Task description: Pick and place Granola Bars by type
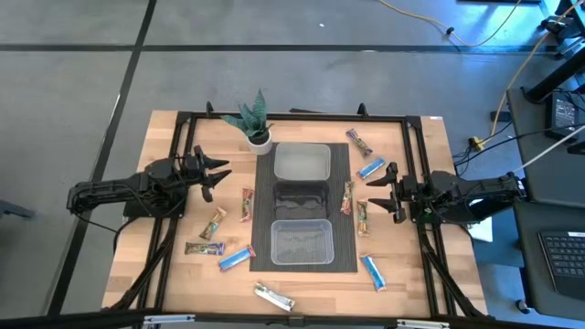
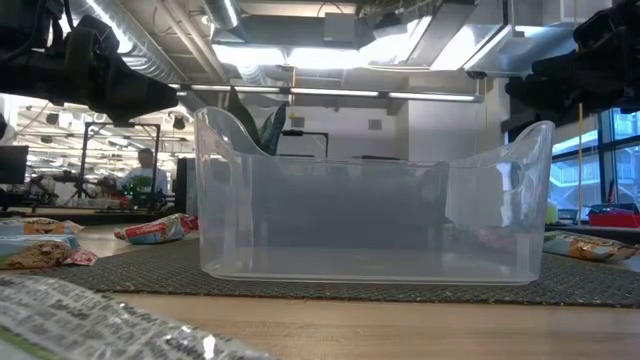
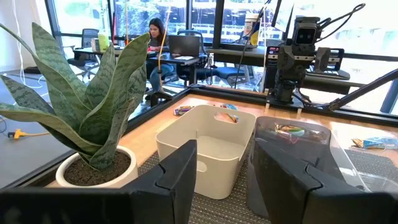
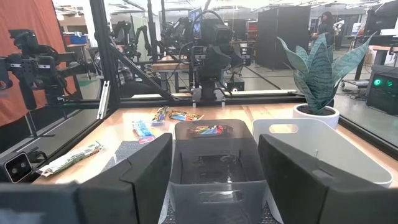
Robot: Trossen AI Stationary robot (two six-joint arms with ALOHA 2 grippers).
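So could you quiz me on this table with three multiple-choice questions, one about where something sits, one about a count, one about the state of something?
1. Where does the potted plant stand?
A. Beside the far bin, toward the left arm
B. At the near edge of the table
C. Inside the middle bin

2. How many bins stand in a row on the dark mat?
A. One
B. Three
C. Five

3. How are the left gripper and the right gripper at this moment?
A. Both clamped on bars
B. One is lifting the plant
C. Both open and holding nothing

Answers: 1 A, the high view shows the plant at the mat's far corner by the far bin. 2 B, the far bin, the middle bin and the near bin line up. 3 C, both wrist views show spread fingers with nothing between them.
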